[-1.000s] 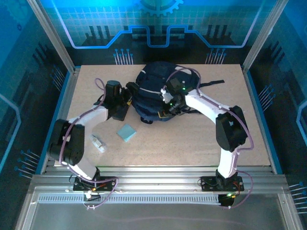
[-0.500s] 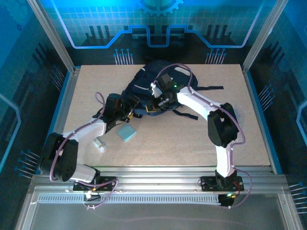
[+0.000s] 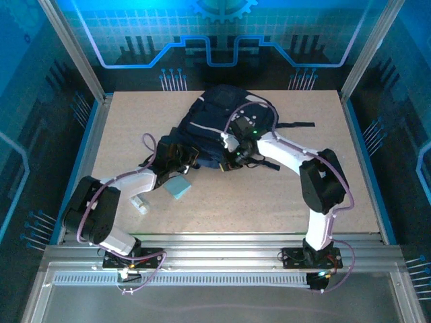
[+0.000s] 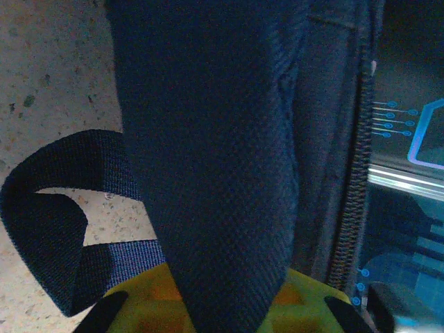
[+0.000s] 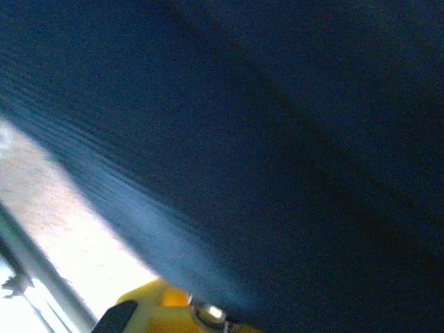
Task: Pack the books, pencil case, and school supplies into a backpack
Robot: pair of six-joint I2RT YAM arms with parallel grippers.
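The dark navy backpack [image 3: 225, 121] lies at the back middle of the table. At its lower left edge my left gripper [image 3: 187, 155] is shut on a broad fold of its fabric [image 4: 222, 173], which runs between the yellow-green jaws [image 4: 225, 309]. My right gripper [image 3: 237, 153] is at the backpack's lower front edge, shut on navy fabric [image 5: 277, 139] that covers its jaws [image 5: 208, 316]. The school supplies, a small light-blue square pad [image 3: 178, 187], lie flat on the table just below the left gripper. The books and the pencil case are hidden.
A small white object [image 3: 139, 202] lies near the left forearm. A dark webbing strap loops on the speckled table [image 4: 41, 229] beside the left jaws, and another strap [image 3: 296, 124] trails right of the backpack. Metal frame rails [image 3: 94, 128] border the table.
My left gripper moved right to the backpack's lower left edge and shut on its fabric. The right gripper shifted left, then back down, dragging the backpack with it.
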